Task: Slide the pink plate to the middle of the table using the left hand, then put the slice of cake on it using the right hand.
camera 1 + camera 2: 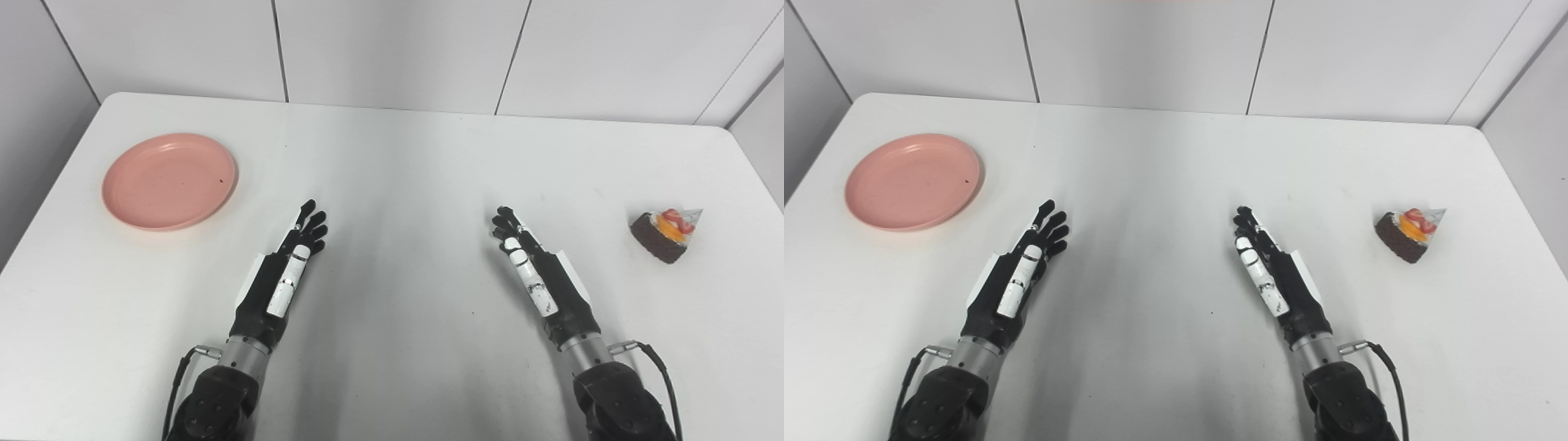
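We see the round pink plastic plate (169,180) upper left of our released left robot hand (288,269), the chocolate fruit-topped cake slice (666,234) right of our released right robot hand (536,275).

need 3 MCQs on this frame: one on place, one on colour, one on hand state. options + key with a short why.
1. Where is the plate?
A. far left of the table
B. table centre
C. beside the cake

2. What colour is the body of the cake slice?
A. white
B. dark brown
C. green

3. What are the left hand and right hand doing?
A. both open, holding nothing
B. left grips the plate
C. right holds the cake

Key: 1 A, the plate lies left, apart from both hands. 2 B, dark sponge under red and orange fruit. 3 A, fingers extended, nothing in either.
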`<action>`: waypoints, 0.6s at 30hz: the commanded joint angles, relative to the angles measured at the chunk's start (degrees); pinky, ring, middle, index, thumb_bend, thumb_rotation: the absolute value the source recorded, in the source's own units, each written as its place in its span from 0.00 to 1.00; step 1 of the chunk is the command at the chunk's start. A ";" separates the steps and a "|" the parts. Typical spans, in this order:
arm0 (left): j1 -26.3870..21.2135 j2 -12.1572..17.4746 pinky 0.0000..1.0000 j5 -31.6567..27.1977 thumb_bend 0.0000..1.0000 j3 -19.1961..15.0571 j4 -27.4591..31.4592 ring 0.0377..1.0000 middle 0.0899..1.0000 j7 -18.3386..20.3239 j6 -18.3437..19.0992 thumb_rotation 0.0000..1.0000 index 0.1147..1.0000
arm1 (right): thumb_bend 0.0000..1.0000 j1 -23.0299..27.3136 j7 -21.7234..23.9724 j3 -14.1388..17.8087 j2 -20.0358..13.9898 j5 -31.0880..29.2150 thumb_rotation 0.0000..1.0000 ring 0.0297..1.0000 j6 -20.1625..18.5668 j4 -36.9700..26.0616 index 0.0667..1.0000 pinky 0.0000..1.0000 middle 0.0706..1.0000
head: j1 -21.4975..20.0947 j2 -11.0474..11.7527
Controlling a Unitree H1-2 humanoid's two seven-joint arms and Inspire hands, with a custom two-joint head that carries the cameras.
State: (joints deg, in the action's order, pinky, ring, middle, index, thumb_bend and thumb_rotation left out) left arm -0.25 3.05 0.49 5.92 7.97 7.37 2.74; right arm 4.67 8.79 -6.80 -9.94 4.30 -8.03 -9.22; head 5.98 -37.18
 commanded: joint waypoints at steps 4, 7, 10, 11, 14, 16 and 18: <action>0.63 0.13 0.94 -0.11 0.41 0.75 -0.54 0.94 0.96 0.75 2.04 1.00 0.96 | 0.36 -0.18 1.25 -0.78 -0.25 0.03 1.00 0.91 -1.07 -0.60 0.94 0.92 0.92 | 0.07 0.25; 0.60 0.20 0.93 0.05 0.41 0.80 -0.67 0.94 0.96 0.75 1.83 1.00 0.96 | 0.35 -0.13 1.23 -0.74 -0.12 -0.11 1.00 0.91 -1.62 -0.75 0.94 0.92 0.93 | 0.07 0.25; 0.59 0.27 0.93 0.04 0.41 0.84 -0.73 0.95 0.96 0.83 1.79 1.00 0.96 | 0.34 -0.17 1.19 -0.76 -0.11 -0.04 1.00 0.91 -1.52 -0.78 0.94 0.92 0.92 | 0.11 0.32; 0.59 0.28 0.93 -0.06 0.41 0.82 -0.76 0.95 0.96 0.89 1.82 1.00 0.96 | 0.34 -0.18 1.16 -0.77 -0.12 0.01 1.00 0.91 -1.38 -0.75 0.94 0.92 0.92 | 0.11 0.32; 0.58 0.21 0.94 -0.24 0.41 0.76 -0.79 0.95 0.96 0.87 1.93 1.00 0.96 | 0.35 -0.19 1.13 -0.83 -0.19 0.18 1.00 0.92 -1.20 -0.69 0.94 0.92 0.92 | 0.07 0.34; 0.53 0.15 0.94 -0.27 0.41 0.73 -0.87 0.95 0.96 0.80 1.84 1.00 0.96 | 0.36 -0.16 1.07 -0.84 -0.18 0.31 1.00 0.91 -1.12 -0.65 0.93 0.91 0.92 | 0.10 0.35; 0.50 0.17 0.94 -0.28 0.41 0.75 -0.92 0.95 0.96 0.81 1.82 1.00 0.96 | 0.36 -0.14 1.13 -0.85 -0.19 0.32 1.00 0.91 -1.24 -0.69 0.93 0.91 0.92 | 0.10 0.35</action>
State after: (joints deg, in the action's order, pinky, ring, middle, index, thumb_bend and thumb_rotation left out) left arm -0.27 3.08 0.35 5.94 7.93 7.37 2.74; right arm 4.68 8.77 -6.89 -9.99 4.56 -8.03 -9.22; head 6.06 -36.91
